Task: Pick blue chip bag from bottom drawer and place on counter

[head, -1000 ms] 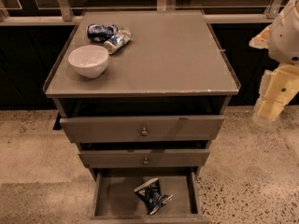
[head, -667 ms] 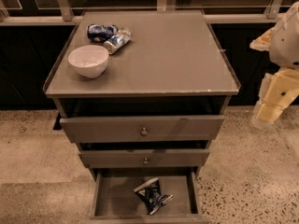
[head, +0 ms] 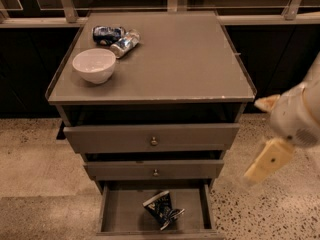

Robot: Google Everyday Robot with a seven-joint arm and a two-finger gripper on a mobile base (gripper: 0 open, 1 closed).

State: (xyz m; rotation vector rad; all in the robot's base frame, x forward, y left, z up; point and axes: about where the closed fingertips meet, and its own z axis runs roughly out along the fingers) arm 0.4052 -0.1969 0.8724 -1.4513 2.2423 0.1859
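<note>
The blue chip bag [head: 162, 209] lies crumpled on the floor of the open bottom drawer [head: 120, 215], a little right of its middle. The counter [head: 185, 59] is the flat grey top of the cabinet. My gripper [head: 268, 161] is the cream-coloured end of the arm at the right, outside the cabinet. It hangs a little higher than the counter, above and to the right of the bag, and touches nothing.
A white bowl [head: 94, 65] stands at the counter's left. Two blue-and-silver cans [head: 116, 38] lie behind it at the back left. The top drawer [head: 150, 138] is pulled out slightly; the middle drawer [head: 154, 170] sits below it. Speckled floor surrounds the cabinet.
The arm with my gripper has moved down and a little left, but is still a little higher than the counter. The bag, bowl and cans have not moved.
</note>
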